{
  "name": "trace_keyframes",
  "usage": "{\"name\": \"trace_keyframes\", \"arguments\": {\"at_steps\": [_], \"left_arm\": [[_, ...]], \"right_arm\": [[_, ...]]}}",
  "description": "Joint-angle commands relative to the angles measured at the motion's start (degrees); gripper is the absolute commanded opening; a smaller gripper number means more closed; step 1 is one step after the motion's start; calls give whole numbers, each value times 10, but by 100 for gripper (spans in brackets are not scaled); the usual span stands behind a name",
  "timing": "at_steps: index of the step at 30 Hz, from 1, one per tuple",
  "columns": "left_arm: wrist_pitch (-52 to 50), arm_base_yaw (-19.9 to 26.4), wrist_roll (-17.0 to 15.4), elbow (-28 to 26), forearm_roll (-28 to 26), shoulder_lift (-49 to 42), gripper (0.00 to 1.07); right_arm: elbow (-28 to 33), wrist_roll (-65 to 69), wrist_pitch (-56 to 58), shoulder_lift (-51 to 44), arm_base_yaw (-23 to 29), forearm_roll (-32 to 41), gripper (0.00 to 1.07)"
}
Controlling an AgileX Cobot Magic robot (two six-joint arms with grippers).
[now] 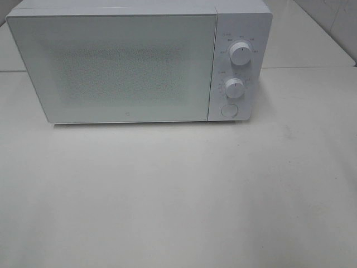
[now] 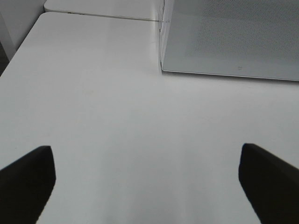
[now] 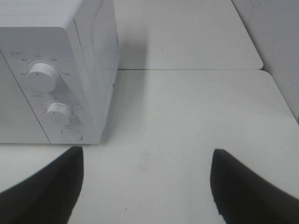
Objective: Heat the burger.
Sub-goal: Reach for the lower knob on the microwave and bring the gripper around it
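Exterior high view: one white microwave (image 1: 120,64) stands at the back of the pale bench (image 1: 178,195) with its wide, speckled door closed flat. The control strip on its right side carries two round knobs, an upper knob (image 1: 240,54) and a lower knob (image 1: 234,88), and one round button (image 1: 228,110) beneath them. The door cannot be seen through, and where the burger is cannot be told.

Left wrist view: the left gripper (image 2: 147,186) is spread wide. Its two dark fingers (image 2: 28,182) show at opposite edges of the picture, with only bare bench (image 2: 117,116) between them and nothing pinched. One lower corner of the microwave (image 2: 233,37) door lies ahead, well apart from the fingers. A seam behind it marks a second bench slab.

Right wrist view: the right gripper (image 3: 149,186) is also spread, its two dark fingers (image 3: 252,186) apart over bare bench (image 3: 187,116) and pinching nothing. The microwave (image 3: 93,42) shows its control end, with the same two knobs and one button. The button is near one finger but not touching it. Two bench slabs meet at a seam beside the microwave.
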Motion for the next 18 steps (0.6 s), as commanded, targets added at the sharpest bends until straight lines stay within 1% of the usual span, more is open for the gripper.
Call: {"name": "trace_keyframes", "arguments": {"at_steps": [1,2,4,5,6,7,8,9,11,12,14,16,17,18], "left_arm": [[-8,1,1,1,-4,-13,100],[-8,1,1,1,-4,-13,100],[-8,1,1,1,-4,-13,100],[-8,1,1,1,-4,-13,100],[-8,1,1,1,-4,-13,100],[-8,1,1,1,-4,-13,100],[-8,1,1,1,-4,-13,100],[-8,1,1,1,-4,-13,100],[-8,1,1,1,-4,-13,100],[-8,1,1,1,-4,-13,100],[-8,1,1,1,-4,-13,100],[-8,1,1,1,-4,-13,100],[-8,1,1,1,-4,-13,100],[-8,1,1,1,-4,-13,100]], "right_arm": [[-1,-2,-79,54,-3,-2,75],[-1,-2,-79,54,-3,-2,75],[0,-2,-128,88,-3,-5,75],[0,-2,-128,88,-3,-5,75],[3,-2,-152,100,-3,-5,75],[18,-3,-207,120,-3,-5,75],[18,-3,-207,120,-3,-5,75],[36,-7,-272,143,-3,-5,75],[42,-7,-291,152,-3,-5,75],[52,-7,-325,177,-3,-5,75],[56,-7,-339,188,-3,-5,75],[70,-7,-407,229,-2,-5,75],[70,-7,-407,229,-2,-5,75],[84,-14,-461,253,-2,-5,75]]}}
